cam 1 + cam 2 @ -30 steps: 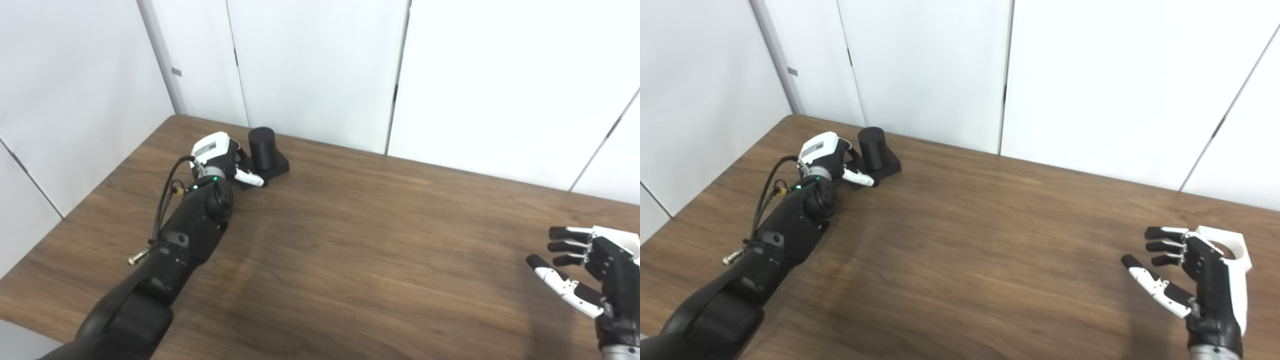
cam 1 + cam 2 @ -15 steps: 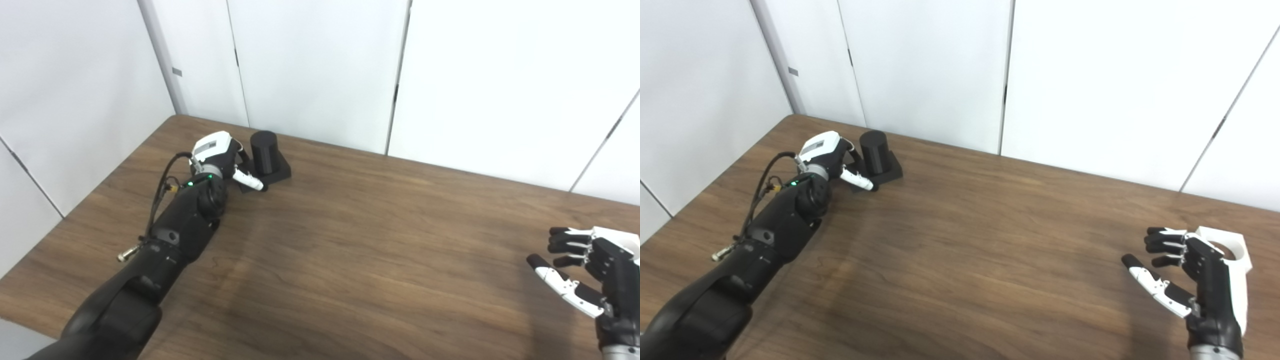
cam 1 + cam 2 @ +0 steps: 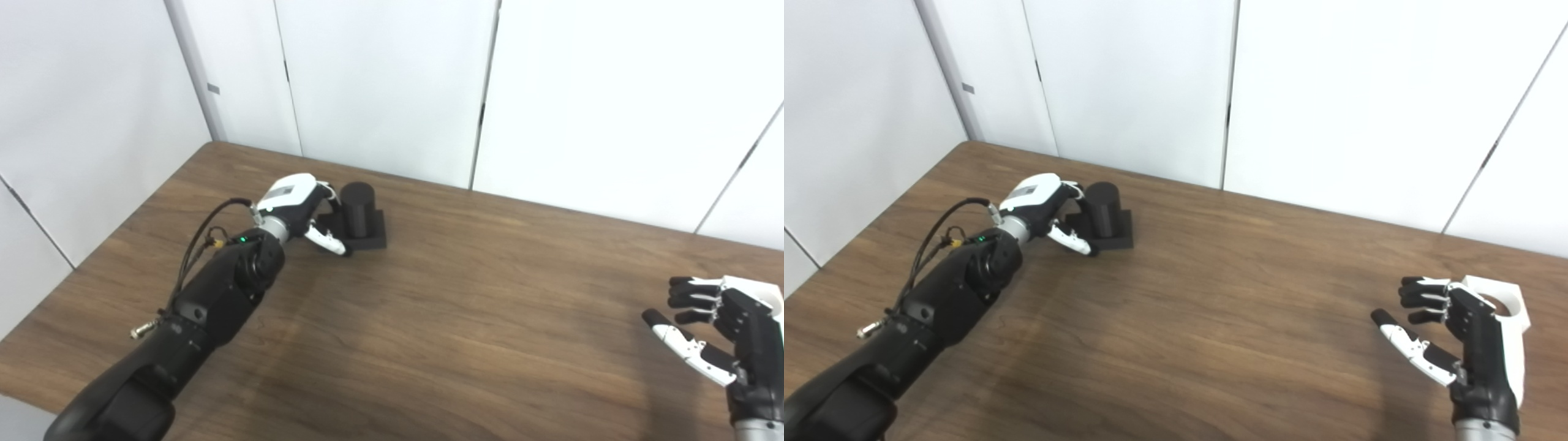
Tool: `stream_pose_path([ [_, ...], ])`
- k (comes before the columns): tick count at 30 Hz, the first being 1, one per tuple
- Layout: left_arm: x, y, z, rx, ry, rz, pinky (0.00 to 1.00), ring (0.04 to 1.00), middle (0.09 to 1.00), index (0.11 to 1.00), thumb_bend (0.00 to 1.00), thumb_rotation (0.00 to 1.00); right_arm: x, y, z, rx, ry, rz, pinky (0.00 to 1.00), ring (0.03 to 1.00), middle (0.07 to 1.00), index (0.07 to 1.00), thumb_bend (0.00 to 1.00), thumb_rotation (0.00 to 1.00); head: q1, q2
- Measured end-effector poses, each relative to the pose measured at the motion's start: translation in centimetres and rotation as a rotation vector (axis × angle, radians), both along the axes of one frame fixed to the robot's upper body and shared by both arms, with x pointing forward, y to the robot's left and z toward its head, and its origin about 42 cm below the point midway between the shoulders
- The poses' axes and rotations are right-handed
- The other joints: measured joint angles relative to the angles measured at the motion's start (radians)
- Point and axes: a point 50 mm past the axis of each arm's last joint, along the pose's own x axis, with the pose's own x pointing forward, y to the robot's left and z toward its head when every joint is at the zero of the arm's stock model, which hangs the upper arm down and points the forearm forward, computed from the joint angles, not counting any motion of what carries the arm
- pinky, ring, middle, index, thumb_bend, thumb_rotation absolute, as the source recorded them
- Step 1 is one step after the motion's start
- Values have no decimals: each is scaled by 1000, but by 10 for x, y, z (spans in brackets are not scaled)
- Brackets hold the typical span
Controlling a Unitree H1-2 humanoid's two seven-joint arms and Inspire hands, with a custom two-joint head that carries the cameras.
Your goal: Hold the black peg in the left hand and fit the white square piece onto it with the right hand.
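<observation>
**Left hand on the peg's base, right hand spread beside the white piece**

I have the brown wooden table filling most of both head views, with white wall panels standing behind its far edge.

My left arm reaches in from the near left and stretches across to the far left part of the table. Its cable loops off the forearm near the wrist, and a small green light shows there.

The left hand sits against the black peg, which stands upright on its flat square base, with the base resting on the table. My fingers wrap the left side of the base, and the thumb lies along the near edge, its tip touching the near corner. From here I read that as the hand resting open against the peg's base, though the far fingers are hidden behind the hand.

My right hand hovers over the near right corner of the table, released and holding nothing, its fingers curled a little and spread apart, thumb pointing left.

The white square piece lies on the table just beyond and to the right of that hand, partly hidden by it. A round hole shows in its top face. It is well apart from the peg, across the width of the table.
</observation>
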Motion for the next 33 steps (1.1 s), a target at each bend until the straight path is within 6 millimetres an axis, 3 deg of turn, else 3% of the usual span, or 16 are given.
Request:
stream_pose_path([
  [7,-11,-28,-1,30,-27,-133,896,966,905,490,524,65,0,0,1,-1,-2,-1,469,569,651,492,495,116,2,5],
  [20,-30,-106,-8,-16,-59,-432,864,957,903,489,523,74,1,0,0,-7,-2,-2,466,566,649,492,495,117,-26,12],
  [33,-36,-131,-9,26,-62,-571,873,960,895,490,523,72,1,0,0,-11,-5,-3,477,584,661,492,495,115,-64,26],
])
